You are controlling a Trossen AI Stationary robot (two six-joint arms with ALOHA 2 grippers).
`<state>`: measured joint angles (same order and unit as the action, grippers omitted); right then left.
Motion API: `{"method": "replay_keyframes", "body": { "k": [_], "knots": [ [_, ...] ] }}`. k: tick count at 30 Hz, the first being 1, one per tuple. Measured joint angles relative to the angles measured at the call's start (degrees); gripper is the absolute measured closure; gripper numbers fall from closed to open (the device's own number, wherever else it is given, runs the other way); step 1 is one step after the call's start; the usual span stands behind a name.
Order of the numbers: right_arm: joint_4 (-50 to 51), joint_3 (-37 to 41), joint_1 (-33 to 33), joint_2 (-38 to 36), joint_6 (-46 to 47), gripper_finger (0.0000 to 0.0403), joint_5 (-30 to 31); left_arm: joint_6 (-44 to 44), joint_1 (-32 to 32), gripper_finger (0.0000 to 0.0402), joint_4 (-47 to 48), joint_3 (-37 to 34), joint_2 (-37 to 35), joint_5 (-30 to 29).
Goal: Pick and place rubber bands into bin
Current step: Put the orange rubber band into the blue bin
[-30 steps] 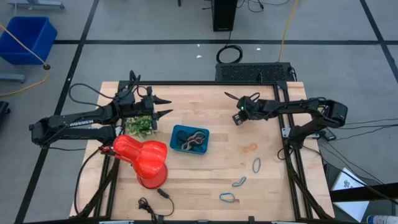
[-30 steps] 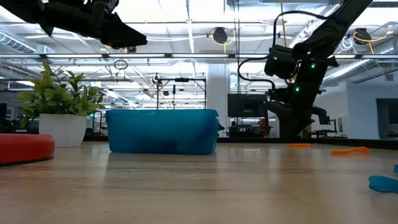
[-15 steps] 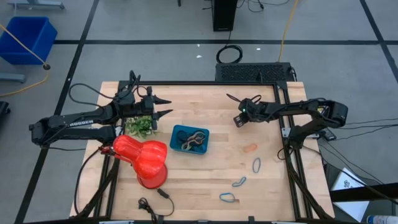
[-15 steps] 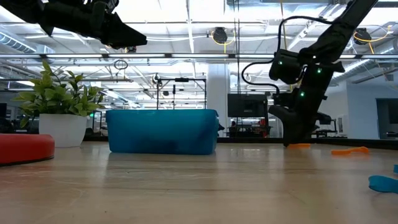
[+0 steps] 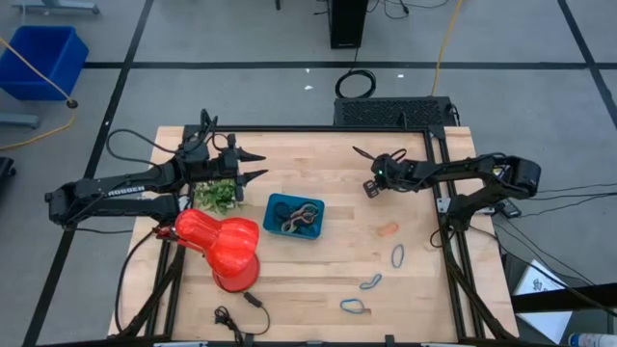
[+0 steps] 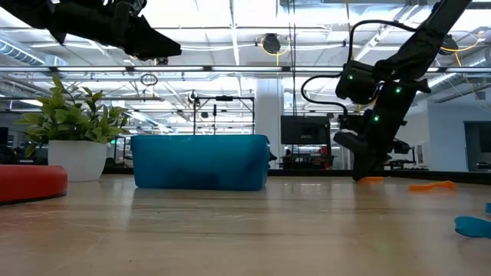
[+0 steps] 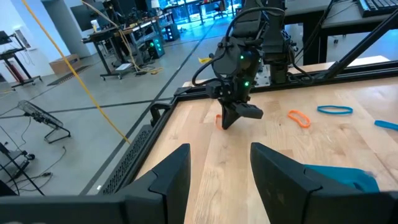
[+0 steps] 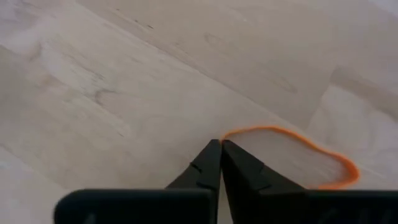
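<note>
Right claw (image 8: 219,144) is down at the desk (image 5: 318,159) near its far right part, its two fingers pressed together with their tips on the edge of an orange rubber band (image 8: 292,155) that lies flat on the wood. Whether the band is pinched between the tips cannot be told. Left claw (image 5: 258,164) hangs above the left side of the desk, over a small potted plant (image 5: 217,196), with its fingers spread apart and nothing between them.

One teal bin (image 5: 294,217) sits near the middle of the desk, and several dark and tan rubber bands (image 5: 297,218) lie tangled inside it; their count cannot be made out. Four more loose bands lie on the wood to the right of the bin: a second orange one (image 5: 388,229), then three blue ones (image 5: 397,255) (image 5: 371,281) (image 5: 353,306) strung toward the near edge. One red desk lamp stands just left of the bin.
</note>
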<state>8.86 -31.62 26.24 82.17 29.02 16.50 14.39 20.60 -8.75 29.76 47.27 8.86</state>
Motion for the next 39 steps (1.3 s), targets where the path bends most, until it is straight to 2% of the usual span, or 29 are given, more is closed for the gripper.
{"method": "replay_keyframes", "body": {
  "k": [8, 12, 20, 27, 33, 39],
  "knots": [
    [-5.9, 0.3, -0.8, -1.8, -2.1, 0.0401, -0.4, 0.1, 0.0, 0.0227, 0.0, 0.0, 0.0, 0.0],
    [-12.3, 0.2, -2.5, -5.3, -3.7, 0.0402, -4.2, 0.3, 0.0, 0.0227, 0.0, 0.0, 0.0, 0.0],
    [-34.1, 0.2, -8.0, -11.7, -7.2, 0.0402, -14.9, 0.4, 0.0, 0.0227, 0.0, 0.0, 0.0, 0.0],
    [-54.9, 0.0, -14.4, -11.6, -11.7, 0.0402, -16.7, 0.4, 0.0, 0.0227, 0.0, 0.0, 0.0, 0.0],
    [-54.9, -3.6, -19.0, -10.2, -20.2, 0.0403, -16.7, 0.4, 0.0, 0.0227, 0.0, 0.0, 0.0, 0.0],
    [-44.8, -10.8, -21.4, -5.2, -23.2, 0.0403, -16.7, 0.4, 0.0, 0.0227, -0.1, 0.0, 0.0, 0.0]
  ]
}}
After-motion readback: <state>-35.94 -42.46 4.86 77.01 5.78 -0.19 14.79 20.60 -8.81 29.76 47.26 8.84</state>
